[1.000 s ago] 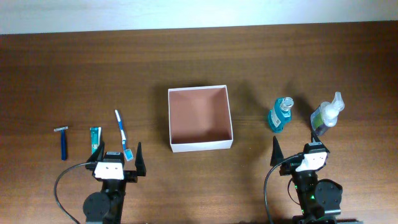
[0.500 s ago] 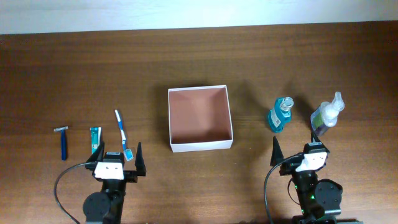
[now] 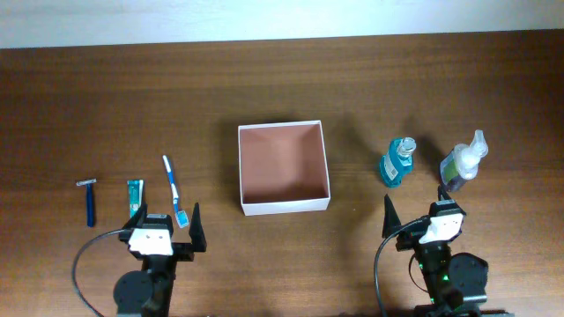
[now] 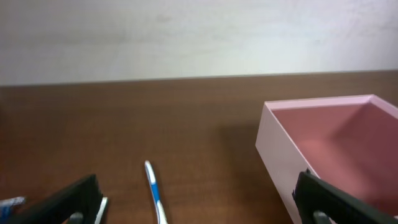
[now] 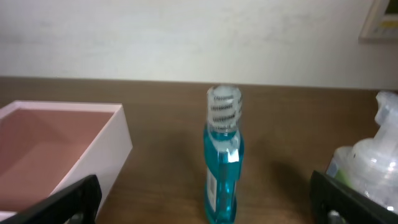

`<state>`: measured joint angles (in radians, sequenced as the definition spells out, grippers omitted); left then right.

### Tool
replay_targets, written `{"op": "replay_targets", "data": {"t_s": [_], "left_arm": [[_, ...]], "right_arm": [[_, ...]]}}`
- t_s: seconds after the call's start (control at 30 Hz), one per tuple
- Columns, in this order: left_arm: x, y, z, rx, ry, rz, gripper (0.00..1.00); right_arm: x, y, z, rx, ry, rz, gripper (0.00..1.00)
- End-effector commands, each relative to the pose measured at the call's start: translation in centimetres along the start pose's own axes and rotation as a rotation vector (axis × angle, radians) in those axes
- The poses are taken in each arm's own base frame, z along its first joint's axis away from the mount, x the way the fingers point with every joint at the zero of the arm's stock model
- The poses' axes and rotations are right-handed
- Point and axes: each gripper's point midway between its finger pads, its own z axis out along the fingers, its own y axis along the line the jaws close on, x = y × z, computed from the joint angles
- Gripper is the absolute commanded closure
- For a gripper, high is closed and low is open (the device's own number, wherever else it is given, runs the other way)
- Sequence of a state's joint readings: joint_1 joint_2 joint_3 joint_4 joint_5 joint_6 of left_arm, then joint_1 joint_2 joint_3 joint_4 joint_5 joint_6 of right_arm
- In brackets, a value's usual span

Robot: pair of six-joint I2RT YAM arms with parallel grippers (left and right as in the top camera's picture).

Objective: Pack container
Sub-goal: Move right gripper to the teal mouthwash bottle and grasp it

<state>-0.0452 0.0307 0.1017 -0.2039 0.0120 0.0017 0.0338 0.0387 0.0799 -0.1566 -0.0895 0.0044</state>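
Okay, both arms were raised at the near edge of the table (image 3: 282, 88), nothing picked up yet. My left gripper (image 3: 167, 217) was spread wide and empty, pointed at the toothbrush (image 3: 173, 187), whose near end lay about between my fingertips. The toothpaste tube (image 3: 133, 195) and the razor (image 3: 88, 201) lay further left, each apart from the next. My right gripper (image 3: 416, 206) was spread wide too, holding nothing, and faced the blue mouthwash bottle (image 3: 398, 160), which stood upright with the pump bottle (image 3: 463, 163) near it on the right. The box (image 3: 284, 167) sat in the middle between the two groups, open-topped and empty. The layout looked deliberate to me: flat items on the left arm's side, bottles on the right arm's side, and the box probably reachable by both. I judged packing not started. Likely first picks were the toothbrush or the mouthwash, since they were nearest. The bottles were upright, so a sideways nudge could tip them, and the pump bottle sat close to my outer right finger.
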Motion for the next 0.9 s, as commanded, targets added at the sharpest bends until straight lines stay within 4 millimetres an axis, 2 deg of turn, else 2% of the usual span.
{"op": "replay_targets", "data": {"t_s": [0.0,0.17,0.3,0.57,0.67,0.73,0.87], "left_arm": [[-4.1,-0.1,-1.2,0.007,-0.022,-0.026,0.0],[-6.9,-0.1,-1.6,0.006,0.052,-0.037,0.0],[-8.0,-0.1,-1.1,0.004,0.17,-0.04,0.0],[-7.0,-0.1,1.0,0.0,0.552,-0.047,0.0],[-7.0,-0.8,2.0,0.035,0.768,-0.065,0.0],[-7.0,-1.3,2.5,0.061,0.851,-0.082,0.0],[-5.9,-1.3,3.0,0.062,0.933,-0.087,0.0]], "right_arm": [[-4.0,0.7,-1.0,-0.033,-0.026,0.011,0.01],[-6.4,0.7,-1.1,-0.032,0.081,0.022,0.01],[-7.9,0.7,-0.3,-0.03,0.22,0.036,0.01],[-10.3,0.4,2.2,-0.024,0.57,0.071,0.01],[-10.5,0.4,2.9,-0.022,0.825,0.097,0.01],[-10.8,0.4,3.6,-0.024,0.902,0.1,0.02],[-10.8,-0.2,5.6,-0.012,0.932,0.078,0.01]]}}
